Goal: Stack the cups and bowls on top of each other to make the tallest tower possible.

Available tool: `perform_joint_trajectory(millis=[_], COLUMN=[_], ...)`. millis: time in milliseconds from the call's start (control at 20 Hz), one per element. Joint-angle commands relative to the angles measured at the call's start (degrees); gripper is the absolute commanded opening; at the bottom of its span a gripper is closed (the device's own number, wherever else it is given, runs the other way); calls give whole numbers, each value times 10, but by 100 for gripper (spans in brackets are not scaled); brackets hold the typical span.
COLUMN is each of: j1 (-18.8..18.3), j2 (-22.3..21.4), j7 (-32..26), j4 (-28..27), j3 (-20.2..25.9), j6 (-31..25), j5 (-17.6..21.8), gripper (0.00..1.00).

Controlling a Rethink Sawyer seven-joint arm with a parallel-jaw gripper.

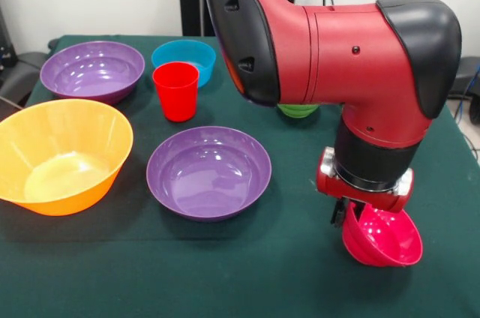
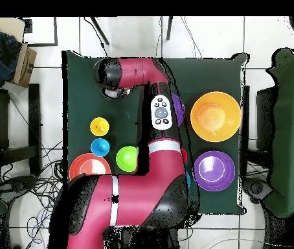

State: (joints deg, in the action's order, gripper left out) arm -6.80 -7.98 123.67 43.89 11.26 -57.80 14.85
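Magenta-pink bowl hangs tilted, its rim pinched in the closed gripper at the table's near right in the front view, well apart from the nearer purple bowl lying to its left, a likely stacking base.

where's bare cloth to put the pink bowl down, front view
Bare green cloth runs along the near edge, from below the purple bowl across to the pink bowl held tilted in the gripper. The left is crowded: yellow-orange bowl, red cup, blue bowl.
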Motion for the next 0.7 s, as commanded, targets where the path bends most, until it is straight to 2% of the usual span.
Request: perform_joint_trajectory(millis=[50, 400, 700], j1=[-14, -18, -13], j2=[-2, -3, -3], j7=[-118, -117, -124], j4=[0, 2, -14], j3=[50, 54, 53], j6=[-39, -30, -46], j5=[-1, -7, -3], gripper=[0, 0, 0])
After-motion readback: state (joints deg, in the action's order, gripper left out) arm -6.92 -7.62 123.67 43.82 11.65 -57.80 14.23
